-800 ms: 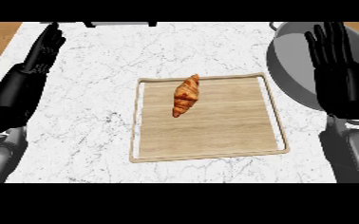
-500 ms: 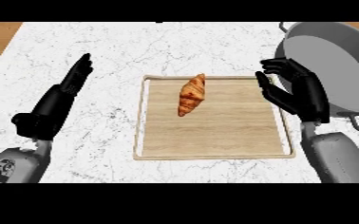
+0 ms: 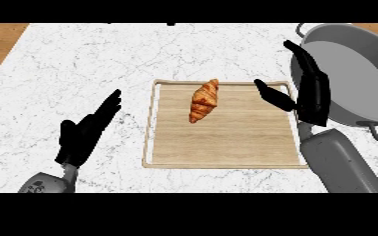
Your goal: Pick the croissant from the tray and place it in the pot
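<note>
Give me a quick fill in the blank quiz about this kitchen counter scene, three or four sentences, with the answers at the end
1. The croissant lies on the wooden ____.
2. The grey pot stands at the tray's ____ side.
3. The hand nearest the croissant is the ____ hand.
4. The left hand is over the marble counter, with its fingers ____.

Missing words: tray; right; right; straight

One croissant (image 3: 204,100), one tray (image 3: 225,163), one pot (image 3: 347,77).
</note>
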You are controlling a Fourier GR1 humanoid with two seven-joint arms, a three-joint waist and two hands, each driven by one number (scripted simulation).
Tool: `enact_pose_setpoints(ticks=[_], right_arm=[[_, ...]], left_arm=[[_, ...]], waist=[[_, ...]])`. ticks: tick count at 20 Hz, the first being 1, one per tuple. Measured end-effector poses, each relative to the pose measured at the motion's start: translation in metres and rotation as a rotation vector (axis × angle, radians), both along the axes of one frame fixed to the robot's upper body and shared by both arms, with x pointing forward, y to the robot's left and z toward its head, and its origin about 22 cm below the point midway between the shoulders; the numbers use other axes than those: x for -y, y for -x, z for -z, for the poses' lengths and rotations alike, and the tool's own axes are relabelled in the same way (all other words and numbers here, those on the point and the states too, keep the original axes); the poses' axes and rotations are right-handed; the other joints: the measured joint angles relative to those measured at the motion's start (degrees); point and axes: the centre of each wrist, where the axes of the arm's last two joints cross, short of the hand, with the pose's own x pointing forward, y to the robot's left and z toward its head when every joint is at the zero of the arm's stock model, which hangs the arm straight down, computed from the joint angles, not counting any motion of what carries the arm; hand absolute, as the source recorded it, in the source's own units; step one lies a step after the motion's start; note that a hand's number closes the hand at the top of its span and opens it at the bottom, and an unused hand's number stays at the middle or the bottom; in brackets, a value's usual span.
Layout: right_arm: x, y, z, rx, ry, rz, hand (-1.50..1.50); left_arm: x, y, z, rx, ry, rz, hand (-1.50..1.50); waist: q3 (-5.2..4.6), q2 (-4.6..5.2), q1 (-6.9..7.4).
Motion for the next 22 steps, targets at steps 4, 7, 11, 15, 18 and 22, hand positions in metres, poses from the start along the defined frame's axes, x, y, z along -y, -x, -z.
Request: enact_pose_setpoints(ticks=[4, 7, 11, 15, 18, 22], right_arm=[[-0.048, -0.007, 0.008, -0.032, 0.037, 0.034, -1.5], [-0.076, -0.013, 0.013, -0.15, 0.036, 0.086, -1.5], [-0.121, -0.024, 0.002, -0.295, 0.026, 0.16, -1.5], [-0.158, -0.036, -0.027, -0.405, 0.028, 0.25, -1.5], [-0.172, -0.039, -0.035, -0.496, 0.046, 0.286, -1.5], [-0.18, -0.041, -0.032, -0.655, 0.048, 0.295, -1.5]], left_arm=[[0.007, 0.001, 0.008, -0.053, 0.015, 0.007, 0.0], [0.009, 0.003, 0.012, -0.071, 0.019, 0.005, 0.0], [0.01, 0.001, 0.014, -0.091, 0.026, 0.001, 0.0], [0.013, 0.0, 0.017, -0.096, 0.034, 0.009, 0.0], [0.017, -0.002, 0.018, -0.093, 0.038, 0.02, 0.0], [0.023, -0.005, 0.019, -0.089, 0.04, 0.026, 0.0]], waist=[[0.08, -0.55, 0.27], [0.1, -0.9, 0.18], [0.29, -1.05, 0.07], [0.56, -1.03, 0.54], [0.74, -0.82, 1.05], [0.89, -0.52, 1.23]])
